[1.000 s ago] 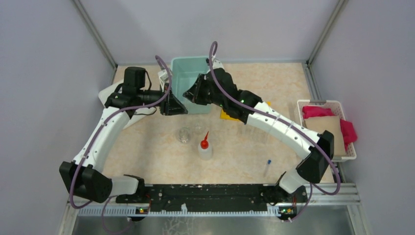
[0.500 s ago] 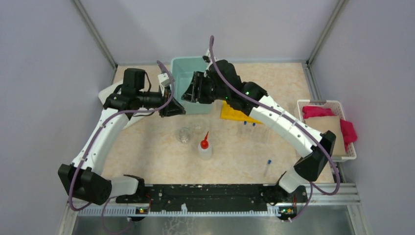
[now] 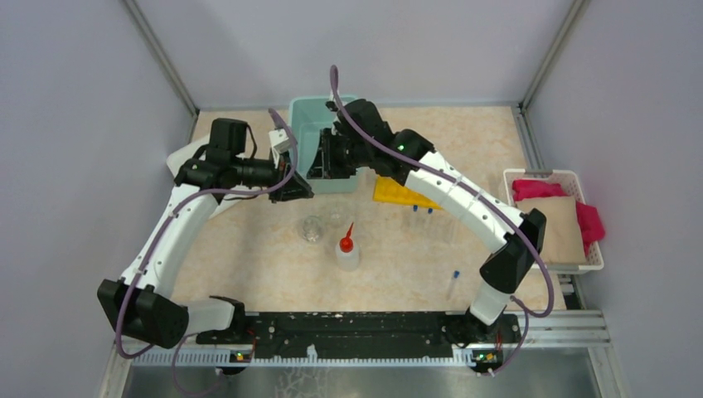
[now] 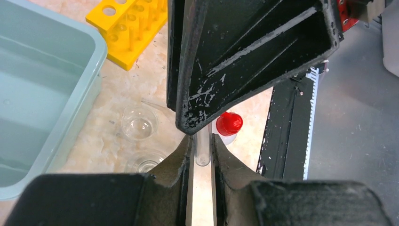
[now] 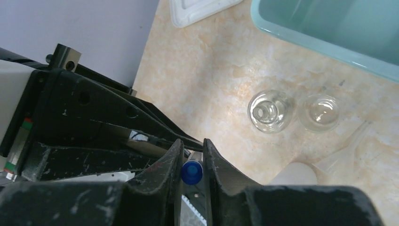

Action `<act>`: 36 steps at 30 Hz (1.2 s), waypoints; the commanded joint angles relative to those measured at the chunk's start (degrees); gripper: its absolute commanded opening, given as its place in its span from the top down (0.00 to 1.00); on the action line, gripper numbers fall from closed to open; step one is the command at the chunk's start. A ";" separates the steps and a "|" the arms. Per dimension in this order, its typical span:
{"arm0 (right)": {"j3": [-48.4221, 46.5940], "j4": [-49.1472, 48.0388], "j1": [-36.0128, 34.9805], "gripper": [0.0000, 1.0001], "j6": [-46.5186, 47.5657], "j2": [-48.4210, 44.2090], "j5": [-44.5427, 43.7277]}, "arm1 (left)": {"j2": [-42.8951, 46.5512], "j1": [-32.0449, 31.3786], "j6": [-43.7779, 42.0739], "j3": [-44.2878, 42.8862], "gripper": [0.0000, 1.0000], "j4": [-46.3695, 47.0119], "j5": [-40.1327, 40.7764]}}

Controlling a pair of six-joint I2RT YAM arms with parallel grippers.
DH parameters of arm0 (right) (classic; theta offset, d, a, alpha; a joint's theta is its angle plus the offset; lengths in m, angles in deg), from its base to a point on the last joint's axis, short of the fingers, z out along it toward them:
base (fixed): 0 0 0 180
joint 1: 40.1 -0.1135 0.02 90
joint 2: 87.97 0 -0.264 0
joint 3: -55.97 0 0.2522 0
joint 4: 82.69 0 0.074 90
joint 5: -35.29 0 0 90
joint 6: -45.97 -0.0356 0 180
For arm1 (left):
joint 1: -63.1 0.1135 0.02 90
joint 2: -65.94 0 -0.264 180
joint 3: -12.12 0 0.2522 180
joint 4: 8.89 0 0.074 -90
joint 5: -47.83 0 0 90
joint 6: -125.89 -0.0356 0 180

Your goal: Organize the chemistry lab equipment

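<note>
Test tube (image 4: 202,151) gripped at both ends, just in front of the teal bin (image 3: 305,120).

From above the tube cannot be seen, because the two black gripper heads meet at the bin's near left corner and cover it; only the wrist cameras show it. The left gripper (image 4: 201,141) is closed to a narrow slit on the clear glass end. The right gripper (image 5: 192,149) is closed likewise on the blue cap (image 5: 192,173), and its fingers hide the rest of the tube. The two glass cups (image 5: 270,110) (image 5: 321,112) stand close together on the table. The squeeze bottle (image 3: 347,251) is just nearer the arm bases, and the left wrist view shows its red nozzle and a bit of its white body. The yellow rack (image 3: 396,192) lies partly under the right arm. A loose tube (image 3: 453,283) lies well apart, at the front right.
</note>
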 commanded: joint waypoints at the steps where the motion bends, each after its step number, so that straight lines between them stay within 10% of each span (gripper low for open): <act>1: -4.31 0.93 0.48 0.89 1.44 -0.45 0.97 | 1.52 -0.36 -2.36 -0.33 0.82 -0.85 -0.50; 3: -4.67 2.16 0.70 1.00 1.89 -0.86 0.70 | 1.54 -0.38 -1.66 -0.33 0.71 -0.53 0.51; 7: -3.00 6.40 1.96 1.00 3.60 -4.49 -2.88 | 1.47 -0.38 2.71 -0.42 0.06 1.07 4.19; 8: -1.71 7.55 2.57 1.00 4.06 -6.25 -4.63 | 1.47 -0.38 3.68 -0.46 0.02 1.43 5.03; 21: 25.44 20.64 17.06 1.00 4.13 -30.65 -33.50 | 0.55 -0.30 7.23 -2.61 0.01 0.00 8.32; 36: 42.37 7.23 25.14 1.00 1.73 -25.59 -40.75 | 0.37 -0.21 7.75 -3.05 0.01 -0.63 8.52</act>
